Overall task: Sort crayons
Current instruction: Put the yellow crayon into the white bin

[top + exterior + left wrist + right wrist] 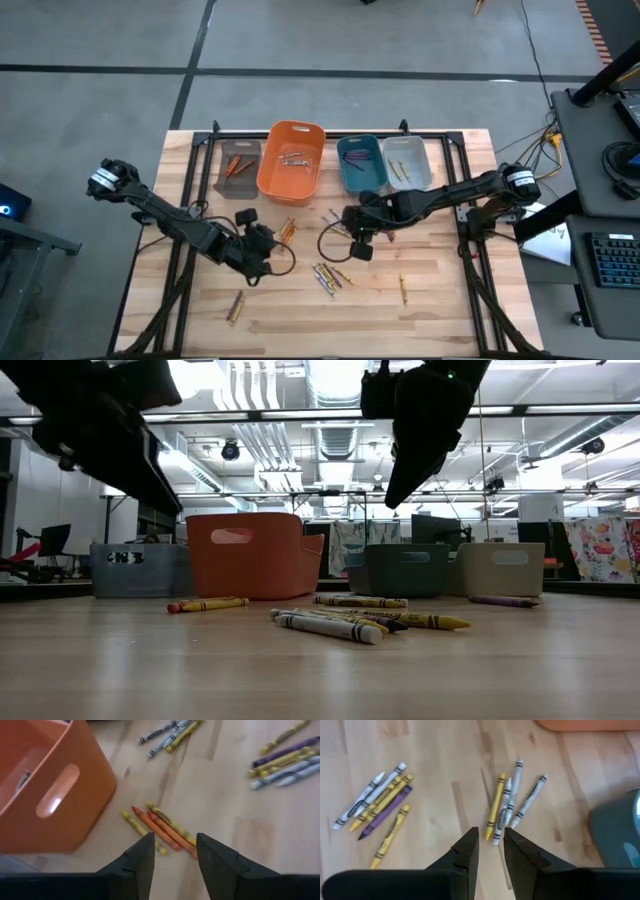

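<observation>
Crayons (pixel 162 827) lie just ahead of the left gripper (pixel 174 851), whose fingers stand apart and empty: a yellow-and-orange bundle beside the orange bin (pixel 45 785), long axes slanting away from it. The right gripper (pixel 490 847), fingers narrowly parted and holding nothing, hovers over a yellow and three grey-white crayons (pixel 507 805) pointing roughly toward the bins. Both work above a pale wooden table (pixel 440 300); beyond it, a ceiling of ducts (pixel 330 400).

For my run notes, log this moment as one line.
task: sort crayons | left pincer: open, empty, over small orange and yellow wax crayons beside orange plastic bin | right pincer: open, empty, above loose crayons
</observation>
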You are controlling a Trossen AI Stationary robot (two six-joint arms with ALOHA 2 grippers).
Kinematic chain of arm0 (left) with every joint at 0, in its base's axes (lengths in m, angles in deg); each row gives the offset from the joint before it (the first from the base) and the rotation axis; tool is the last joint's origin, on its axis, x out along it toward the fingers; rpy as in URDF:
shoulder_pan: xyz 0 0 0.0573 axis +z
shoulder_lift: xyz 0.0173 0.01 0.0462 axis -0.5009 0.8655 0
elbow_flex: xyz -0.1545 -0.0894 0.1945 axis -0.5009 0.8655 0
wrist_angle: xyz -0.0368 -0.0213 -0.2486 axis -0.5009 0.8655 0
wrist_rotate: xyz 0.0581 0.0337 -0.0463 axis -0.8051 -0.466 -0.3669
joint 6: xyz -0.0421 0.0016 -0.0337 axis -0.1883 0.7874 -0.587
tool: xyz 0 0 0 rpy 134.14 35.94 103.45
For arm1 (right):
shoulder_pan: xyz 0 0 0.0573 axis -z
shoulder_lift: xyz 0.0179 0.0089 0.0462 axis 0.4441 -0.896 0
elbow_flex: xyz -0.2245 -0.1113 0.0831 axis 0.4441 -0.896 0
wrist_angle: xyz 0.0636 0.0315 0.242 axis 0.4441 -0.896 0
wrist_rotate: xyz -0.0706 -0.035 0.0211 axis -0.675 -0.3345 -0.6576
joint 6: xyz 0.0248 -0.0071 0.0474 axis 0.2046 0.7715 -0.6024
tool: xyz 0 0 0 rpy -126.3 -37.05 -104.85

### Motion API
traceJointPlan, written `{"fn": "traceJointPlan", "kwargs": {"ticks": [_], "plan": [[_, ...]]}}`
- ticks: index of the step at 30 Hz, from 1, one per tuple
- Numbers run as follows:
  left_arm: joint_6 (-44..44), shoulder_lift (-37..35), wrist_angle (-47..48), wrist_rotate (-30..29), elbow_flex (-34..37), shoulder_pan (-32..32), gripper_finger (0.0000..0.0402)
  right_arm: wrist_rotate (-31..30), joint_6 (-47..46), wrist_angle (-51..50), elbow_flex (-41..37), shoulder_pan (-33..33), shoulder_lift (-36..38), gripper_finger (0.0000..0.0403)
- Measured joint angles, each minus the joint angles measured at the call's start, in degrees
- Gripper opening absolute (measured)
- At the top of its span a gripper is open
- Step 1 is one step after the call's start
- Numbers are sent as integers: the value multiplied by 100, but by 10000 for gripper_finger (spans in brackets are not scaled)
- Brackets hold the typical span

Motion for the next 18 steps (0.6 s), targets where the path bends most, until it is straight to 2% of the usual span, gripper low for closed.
{"fn": "traceJointPlan", "kwargs": {"ticks": [6,12,18], "plan": [[681,0,-1445,-121,710,401,128,-55,-185,6,-6,-29,0,91],[707,0,-2582,-128,1394,855,128,-110,-236,81,-67,-29,-4,92],[690,0,-3985,-128,2021,1039,128,-367,-338,114,-168,-29,-7,82]]}}
